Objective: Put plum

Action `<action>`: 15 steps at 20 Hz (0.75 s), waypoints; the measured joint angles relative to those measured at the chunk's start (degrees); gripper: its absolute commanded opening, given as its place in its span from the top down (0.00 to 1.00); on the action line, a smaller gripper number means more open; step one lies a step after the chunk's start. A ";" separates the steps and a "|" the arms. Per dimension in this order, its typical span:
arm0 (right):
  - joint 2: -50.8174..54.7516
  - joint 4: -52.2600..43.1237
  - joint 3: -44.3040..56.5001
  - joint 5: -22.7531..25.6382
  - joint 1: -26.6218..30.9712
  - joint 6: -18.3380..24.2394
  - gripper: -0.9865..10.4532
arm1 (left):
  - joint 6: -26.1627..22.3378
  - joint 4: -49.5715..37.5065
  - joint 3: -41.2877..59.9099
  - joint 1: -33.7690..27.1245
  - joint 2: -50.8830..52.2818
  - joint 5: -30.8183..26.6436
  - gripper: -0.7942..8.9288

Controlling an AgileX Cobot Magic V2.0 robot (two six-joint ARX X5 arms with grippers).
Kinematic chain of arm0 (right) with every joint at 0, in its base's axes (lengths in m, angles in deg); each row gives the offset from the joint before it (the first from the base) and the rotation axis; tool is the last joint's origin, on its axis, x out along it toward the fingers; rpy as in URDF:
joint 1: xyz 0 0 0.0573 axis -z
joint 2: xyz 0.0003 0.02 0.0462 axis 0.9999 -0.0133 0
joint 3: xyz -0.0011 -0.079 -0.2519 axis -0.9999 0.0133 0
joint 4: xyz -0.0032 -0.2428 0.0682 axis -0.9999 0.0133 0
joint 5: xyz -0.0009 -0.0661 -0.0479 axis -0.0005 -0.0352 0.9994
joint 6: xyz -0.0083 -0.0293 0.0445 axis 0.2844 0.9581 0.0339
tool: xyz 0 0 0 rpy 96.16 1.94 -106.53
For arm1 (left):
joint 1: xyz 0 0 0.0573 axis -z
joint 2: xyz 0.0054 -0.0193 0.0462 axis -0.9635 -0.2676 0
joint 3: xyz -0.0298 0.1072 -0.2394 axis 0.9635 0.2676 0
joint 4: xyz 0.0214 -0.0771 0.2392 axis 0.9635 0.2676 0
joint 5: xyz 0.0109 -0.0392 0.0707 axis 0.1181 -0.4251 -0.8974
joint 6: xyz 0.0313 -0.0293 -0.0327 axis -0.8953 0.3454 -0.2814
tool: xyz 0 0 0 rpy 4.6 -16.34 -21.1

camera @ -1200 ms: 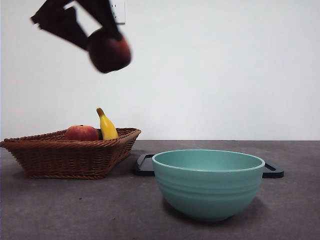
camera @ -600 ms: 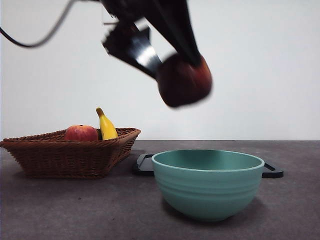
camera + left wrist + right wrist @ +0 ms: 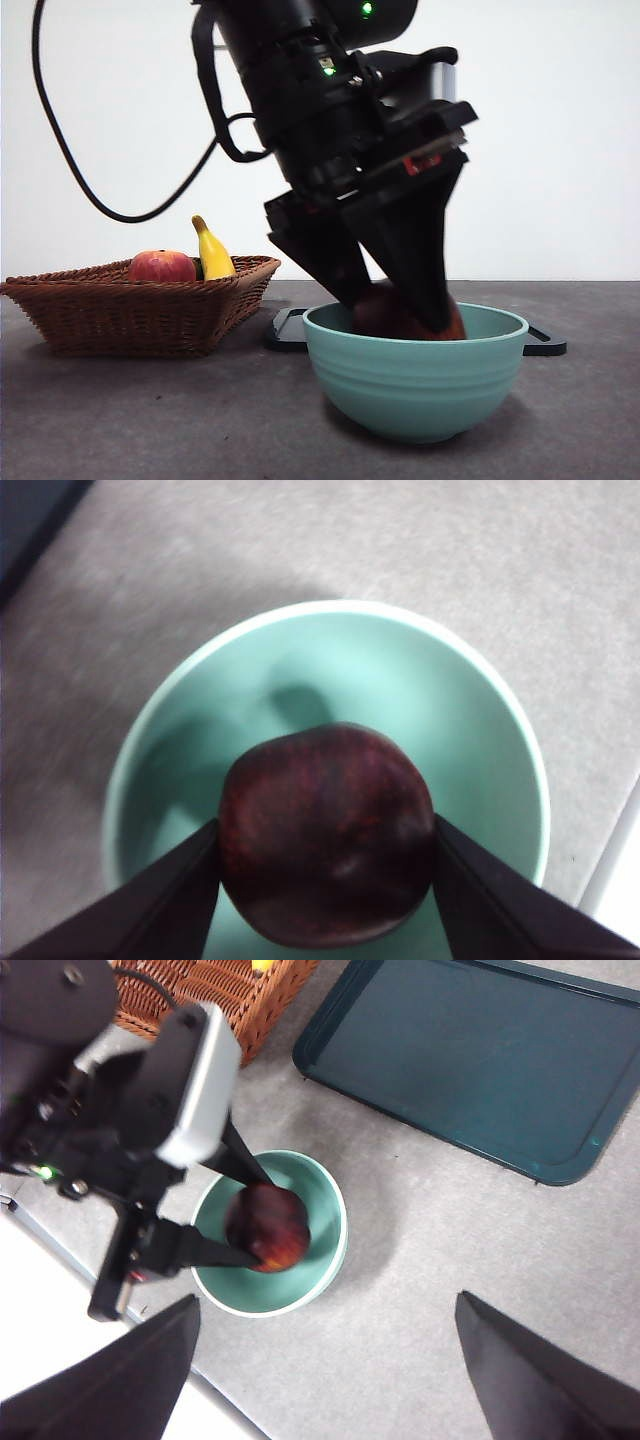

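Grey tabletop, no readable writing — the left gripper [image 3: 325, 880] tilts down into the green bowl [image 3: 415, 375], jaws pinching the plum [image 3: 327, 847], while the right gripper [image 3: 325, 1380] hangs spread above.

Glossy smooth plum [image 3: 325, 835], matt ceramic-looking bowl [image 3: 415, 385], woven wicker basket [image 3: 140, 310].

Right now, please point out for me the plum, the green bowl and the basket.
plum [image 3: 327, 835]: left wrist view, middle of its dark skin, between the left claw's jaws.
green bowl [image 3: 415, 385]: front view, outer wall below the rim.
basket [image 3: 140, 315]: front view, woven front wall.
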 measured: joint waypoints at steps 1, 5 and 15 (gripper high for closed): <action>0.00 0.00 0.00 0.00 0.00 0.00 0.56 | -0.22 -0.55 0.00 0.26 -0.37 0.02 0.66; 0.00 0.00 0.00 0.00 0.00 0.00 0.56 | -0.63 -0.79 0.00 0.85 -1.40 -1.77 0.64; 0.00 0.00 0.00 0.00 0.00 0.00 0.56 | -0.66 -0.50 -0.15 1.22 -1.49 -2.54 0.50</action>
